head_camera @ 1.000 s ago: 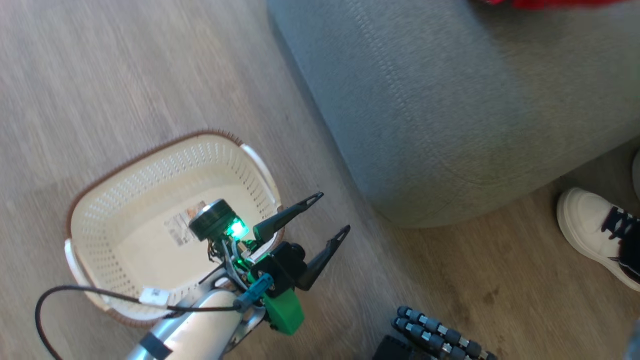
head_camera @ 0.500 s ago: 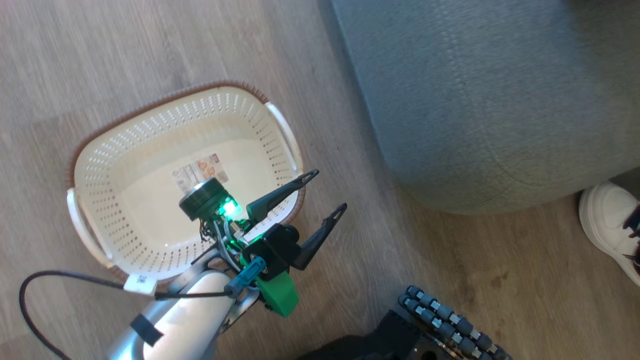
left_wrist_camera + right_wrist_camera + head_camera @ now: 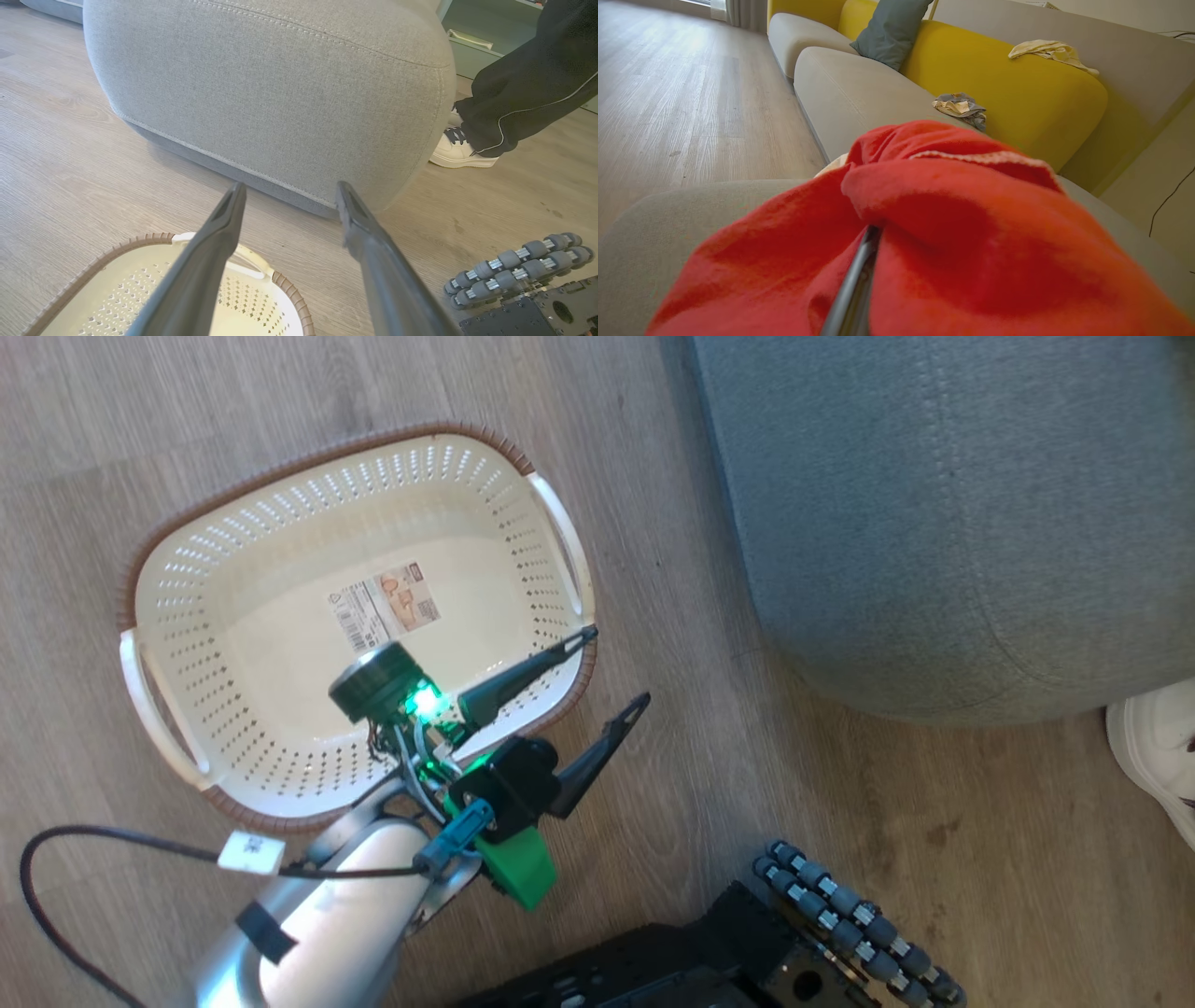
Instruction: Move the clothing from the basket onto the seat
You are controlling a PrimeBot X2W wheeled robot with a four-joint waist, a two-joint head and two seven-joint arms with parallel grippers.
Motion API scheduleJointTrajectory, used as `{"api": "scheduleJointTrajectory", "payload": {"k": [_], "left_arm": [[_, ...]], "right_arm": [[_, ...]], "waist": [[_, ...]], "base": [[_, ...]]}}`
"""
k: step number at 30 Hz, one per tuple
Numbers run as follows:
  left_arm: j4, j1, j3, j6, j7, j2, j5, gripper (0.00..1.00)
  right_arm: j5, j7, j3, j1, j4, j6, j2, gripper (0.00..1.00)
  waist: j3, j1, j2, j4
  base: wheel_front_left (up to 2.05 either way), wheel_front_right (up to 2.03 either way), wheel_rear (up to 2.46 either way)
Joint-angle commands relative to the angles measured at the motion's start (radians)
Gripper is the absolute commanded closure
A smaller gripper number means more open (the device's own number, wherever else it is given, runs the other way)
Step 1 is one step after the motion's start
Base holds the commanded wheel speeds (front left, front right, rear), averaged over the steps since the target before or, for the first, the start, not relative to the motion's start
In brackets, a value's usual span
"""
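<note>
**Nearly Finishing, but the Release Is Looking Risky**

Seen from the head view, the small cream perforated plastic basket (image 3: 215,551) with its brown woven-look rim is sitting on the wooden floor (image 3: 187,392), holding nothing but a sticker. The left pincer (image 3: 616,667) is hovering over its near rim, fingers standing wide apart and gripping nothing. The large grey fabric-upholstered seat (image 3: 934,523) is lying just beside the basket.

In the left wrist view, the left pincer (image 3: 290,186) is pointing at the seat's (image 3: 261,93) rounded front. A person's white shoe (image 3: 460,151) is standing near its corner.

In the right wrist view, the right pincer (image 3: 866,252) is pressing its fingers together, apparently clamping a fold of the bright-red soft fabric clothing (image 3: 948,224). The clothing is bunching over the fingers above the seat (image 3: 644,219). Whether it is resting there I cannot tell.

Trouble is probably lying in the release. Fabric is wrapping the fingers, so it may be snagging on them and dragging back off the rounded edge onto the floor.
</note>
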Motion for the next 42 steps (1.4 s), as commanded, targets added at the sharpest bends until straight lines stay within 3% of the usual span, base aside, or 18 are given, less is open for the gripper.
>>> {"api": "scheduleJointTrajectory", "payload": {"k": [1, 9, 17, 18, 19, 20, 21, 33, 42], "left_arm": [[-0.036, -0.007, 0.016, 0.008, -0.005, 0.01, -0.002, 0.0], [-0.037, -0.019, 0.017, 0.016, -0.005, 0.007, -0.008, 0.0], [-0.037, -0.021, 0.017, 0.023, -0.005, -0.001, -0.014, 0.0], [-0.036, -0.021, 0.016, 0.023, -0.005, -0.003, -0.015, 0.0], [-0.035, -0.021, 0.015, 0.023, -0.005, -0.005, -0.015, 0.0], [-0.033, -0.02, 0.015, 0.024, -0.005, -0.007, -0.016, 0.0], [-0.032, -0.02, 0.014, 0.024, -0.005, -0.008, -0.017, 0.0], [-0.023, -0.004, 0.01, 0.028, -0.005, -0.037, -0.027, 0.0], [-0.013, 0.02, 0.022, 0.032, -0.005, -0.095, -0.043, 0.0]], "right_arm": [[-0.007, -0.005, 0.004, -0.011, -0.006, 0.0, -0.018, 1.0], [-0.031, 0.005, 0.064, -0.026, 0.197, 0.0, -0.002, 1.0], [0.008, 0.003, 0.133, -0.058, 0.287, 0.0, -0.012, 1.0], [0.014, 0.002, 0.137, -0.059, 0.293, 0.0, -0.014, 0.93], [0.018, 0.001, 0.141, -0.06, 0.297, 0.0, -0.016, 0.63], [0.022, 0.001, 0.146, -0.06, 0.3, 0.0, -0.017, 0.21], [0.026, 0.0, 0.151, -0.058, 0.304, 0.0, -0.018, 0.0], [0.054, 0.039, 0.313, -0.029, 0.34, 0.0, 0.036, 0.0], [0.098, 0.055, 0.454, 0.016, 0.329, 0.0, 0.026, 0.0]], "waist": [[0.007, -0.0001, 0.0001, 0.005], [0.016, -0.0001, 0.0001, 0.018], [0.006, -0.0001, 0.0001, 0.021], [0.003, -0.0001, 0.0001, 0.021], [-0.002, -0.0001, 0.0001, 0.021], [-0.007, -0.0001, 0.0001, 0.02], [-0.013, -0.0001, 0.0001, 0.019], [-0.129, -0.0001, 0.0001, -0.014], [-0.259, -0.0001, 0.0001, -0.015]], "base": [[0.0, 0.0, 0.0], [0.0, 0.0, 0.0], [0.0, 0.0, 0.0], [0.0, 0.0, 0.0], [0.0, 0.0, 0.0], [0.0, 0.0, 0.0], [0.0, 0.0, 0.0], [0.0, 0.0, 0.0], [0.0, 0.0, 0.0]]}}
